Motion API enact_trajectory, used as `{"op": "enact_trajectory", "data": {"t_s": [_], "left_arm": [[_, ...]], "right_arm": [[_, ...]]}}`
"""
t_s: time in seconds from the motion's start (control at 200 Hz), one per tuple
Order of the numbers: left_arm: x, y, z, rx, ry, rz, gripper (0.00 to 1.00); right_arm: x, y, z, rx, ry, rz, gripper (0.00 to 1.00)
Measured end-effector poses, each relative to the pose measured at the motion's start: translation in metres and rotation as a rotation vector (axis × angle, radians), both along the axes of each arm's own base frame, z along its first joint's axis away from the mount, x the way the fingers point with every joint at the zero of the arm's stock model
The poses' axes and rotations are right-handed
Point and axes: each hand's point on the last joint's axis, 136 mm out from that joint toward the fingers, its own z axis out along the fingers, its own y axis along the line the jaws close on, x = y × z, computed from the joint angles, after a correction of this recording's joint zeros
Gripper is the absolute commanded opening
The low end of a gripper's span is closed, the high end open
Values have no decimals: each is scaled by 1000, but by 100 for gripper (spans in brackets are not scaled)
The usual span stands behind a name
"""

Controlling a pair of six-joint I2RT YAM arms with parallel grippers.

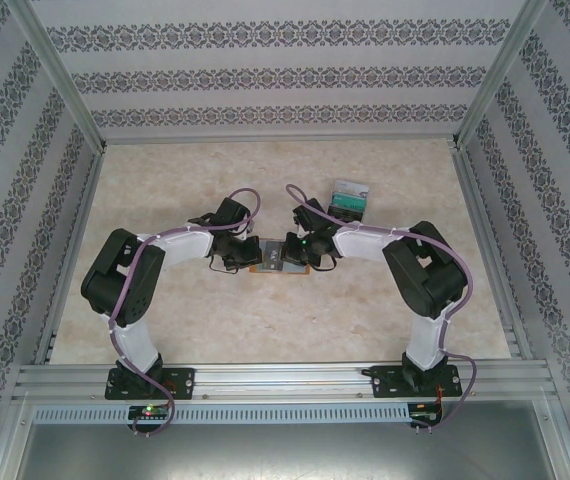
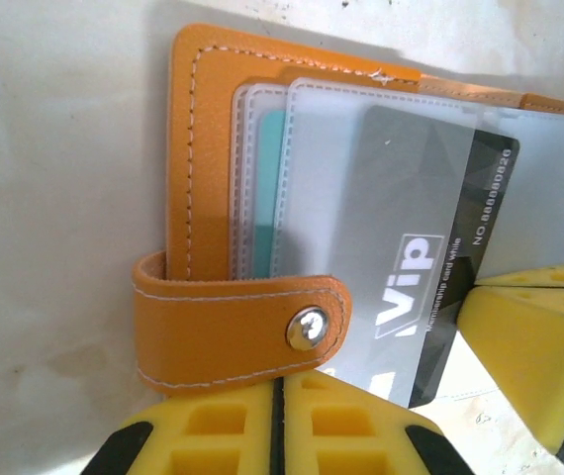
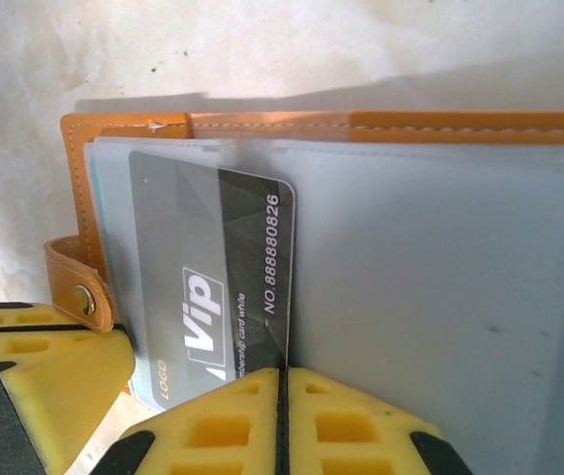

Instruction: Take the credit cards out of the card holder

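Orange-tan card holder point(image 1: 273, 262) lies open and flat near the centre of the tabletop point(image 1: 265, 330), between the left gripper point(image 1: 237, 256) and the right gripper point(image 1: 303, 254). Its long axis runs roughly parallel to the tabletop's near edge. White stitching follows the orange border.

Contents:
- Frosted clear sleeves point(image 3: 430, 297) are stacked inside like pages.
- The uppermost sleeve at the strap end holds a dark grey credit card point(image 3: 213, 287), marked "Vip" in white with a number along one long edge. The card's long axis lies across the holder's long axis.
- A teal credit card point(image 2: 270, 188) shows as a narrow strip in a sleeve underneath.

An orange strap point(image 2: 233, 327) with a metal snap point(image 2: 307, 329) wraps the holder's edge at the end nearest the left gripper.

Left gripper: yellow fingers point(image 2: 213, 426) are pressed together just beside the strap. Whether they pinch it cannot be determined.

Right gripper: fingers point(image 3: 361, 426) are pressed together. The dark card's numbered edge runs down to their seam; a grip on it cannot be confirmed.

Overlapping grey, teal and black cards lie right of centre, toward the far edge.
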Motion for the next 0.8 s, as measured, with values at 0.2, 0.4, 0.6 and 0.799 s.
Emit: {"op": "enact_trajectory", "data": {"t_s": [0.2, 0.4, 0.6, 0.799], "left_arm": [[0, 0, 0, -1, 2, 4, 0], [0, 0, 0, -2, 4, 6, 0], [0, 0, 0, -2, 4, 6, 0], [0, 0, 0, -2, 4, 6, 0]], "right_arm": [[0, 0, 1, 1, -1, -1, 15], [3, 6, 5, 35, -19, 6, 22], [6, 11, 2, 59, -13, 0, 20], [7, 14, 0, 72, -12, 1, 9]]}}
